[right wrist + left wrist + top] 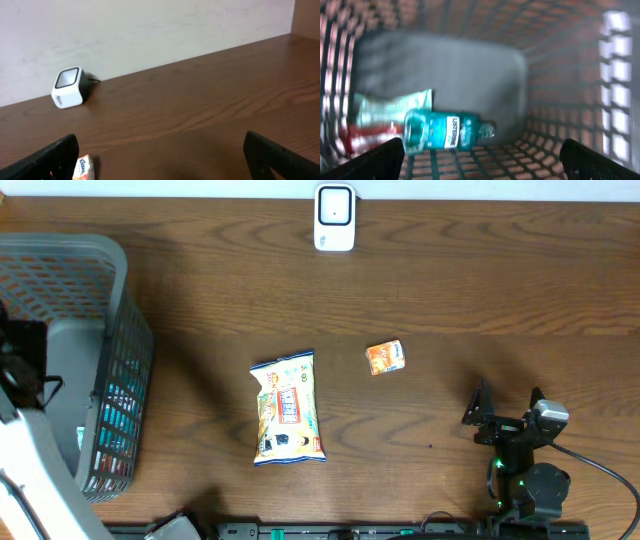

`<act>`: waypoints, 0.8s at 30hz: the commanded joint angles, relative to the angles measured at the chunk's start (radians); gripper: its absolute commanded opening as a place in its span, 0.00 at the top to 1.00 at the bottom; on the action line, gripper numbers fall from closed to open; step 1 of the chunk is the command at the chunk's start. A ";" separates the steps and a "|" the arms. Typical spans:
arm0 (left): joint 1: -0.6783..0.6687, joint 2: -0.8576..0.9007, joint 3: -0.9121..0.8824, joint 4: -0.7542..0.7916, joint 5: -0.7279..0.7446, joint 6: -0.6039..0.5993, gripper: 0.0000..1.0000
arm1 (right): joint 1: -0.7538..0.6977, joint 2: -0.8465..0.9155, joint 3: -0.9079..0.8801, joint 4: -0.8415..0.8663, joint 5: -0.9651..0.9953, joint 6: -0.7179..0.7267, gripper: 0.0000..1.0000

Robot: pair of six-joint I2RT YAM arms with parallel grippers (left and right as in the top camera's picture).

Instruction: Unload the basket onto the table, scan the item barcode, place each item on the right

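The scanner (pixel 334 217) stands upright at the table's (pixel 450 280) 12 o'clock edge, its window facing up. A snack bag (pixel 288 408) lies flat near the middle. A small orange packet (pixel 385 357) lies at 2 o'clock from the bag, apart from it.

The basket (pixel 130 350) sits at 9 o'clock, with the left arm over it. The left claw (pixel 482 142) points down into the basket, its 2 fingers spread wide with nothing between them. Below it a teal bottle (pixel 445 131) lies on its side on the basket floor, cap toward 3 o'clock. A green pouch (pixel 395 105) lies at the bottle's 10 o'clock, touching it.

The right claw (pixel 160 136) is at 4 o'clock above the table, fully spread and empty, facing the table's far edge.
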 commanded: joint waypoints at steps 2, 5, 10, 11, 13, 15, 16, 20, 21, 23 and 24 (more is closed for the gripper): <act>0.049 0.110 -0.005 -0.071 0.093 -0.378 0.00 | 0.006 -0.006 -0.002 -0.003 0.001 0.011 0.01; 0.056 0.190 -0.005 -0.108 0.153 -0.640 0.00 | 0.006 -0.006 -0.002 -0.003 0.001 0.011 0.01; 0.056 0.292 -0.005 -0.106 0.200 -0.865 0.00 | 0.006 -0.006 -0.002 -0.003 0.001 0.011 0.01; 0.056 0.310 -0.005 -0.106 0.199 -0.896 0.00 | 0.006 -0.005 -0.002 -0.003 0.001 0.011 0.01; 0.056 0.343 -0.005 -0.106 0.199 -0.933 0.00 | 0.006 -0.006 -0.002 -0.003 0.001 0.011 0.01; 0.056 0.375 -0.005 -0.107 0.199 -0.961 0.00 | 0.006 -0.006 -0.002 -0.003 0.001 0.011 0.01; 0.056 0.391 -0.005 -0.106 0.200 -0.970 0.00 | 0.006 -0.006 -0.002 -0.003 0.001 0.011 0.01; 0.055 0.473 -0.005 -0.107 0.200 -0.976 0.00 | 0.006 -0.006 -0.002 -0.003 0.001 0.011 0.01; 0.055 0.500 -0.006 -0.107 0.199 -0.976 0.00 | 0.006 -0.006 -0.002 -0.003 0.001 0.011 0.01; 0.055 0.533 -0.005 -0.107 0.199 -0.976 0.00 | 0.006 -0.006 -0.002 -0.003 0.001 0.011 0.01; 0.055 0.553 -0.005 -0.107 0.200 -0.976 0.00 | 0.006 -0.006 -0.002 -0.003 0.001 0.011 0.01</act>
